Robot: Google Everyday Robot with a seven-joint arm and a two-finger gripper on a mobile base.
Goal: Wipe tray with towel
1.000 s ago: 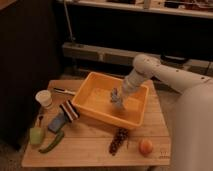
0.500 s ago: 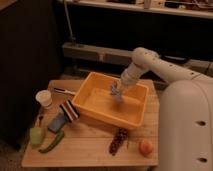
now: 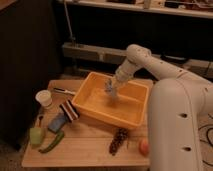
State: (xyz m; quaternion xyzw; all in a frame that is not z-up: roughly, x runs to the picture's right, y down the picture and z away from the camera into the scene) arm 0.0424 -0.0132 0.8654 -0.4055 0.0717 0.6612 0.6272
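1. Tray (image 3: 131,118), the yellow-orange bin with sloping walls, sits on the wooden table (image 3: 85,147) directly under the gripper (image 3: 110,90) and spreads out on every side of it (it is easily the biggest item on the table).
2. Arm (image 3: 150,62), white and jointed, rises from the gripper up and to the right, then bends down into the robot's broad white body at the right edge of the view.
3. Gripper: it hangs inside the tray's outline, toward the far-left part of the bin, pointing down; I cannot tell how far its fingers are parted.
4. Towel (image 3: 113,93), a small grey-blue cloth, is right at the gripper's tip, hanging low over the tray floor; whether it touches the floor cannot be told.
5. Blue flat piece (image 3: 58,121) with a dark striped block (image 3: 69,109) lies well to the lower left of the gripper, just outside the tray's near-left corner.
6. White cup (image 3: 44,98) stands far to the gripper's left.
7. Green pepper (image 3: 52,142) lies far to its lower left.
8. Pine cone (image 3: 118,141) lies below the gripper, past the tray's near wall, with a small orange fruit (image 3: 144,146) beside it.
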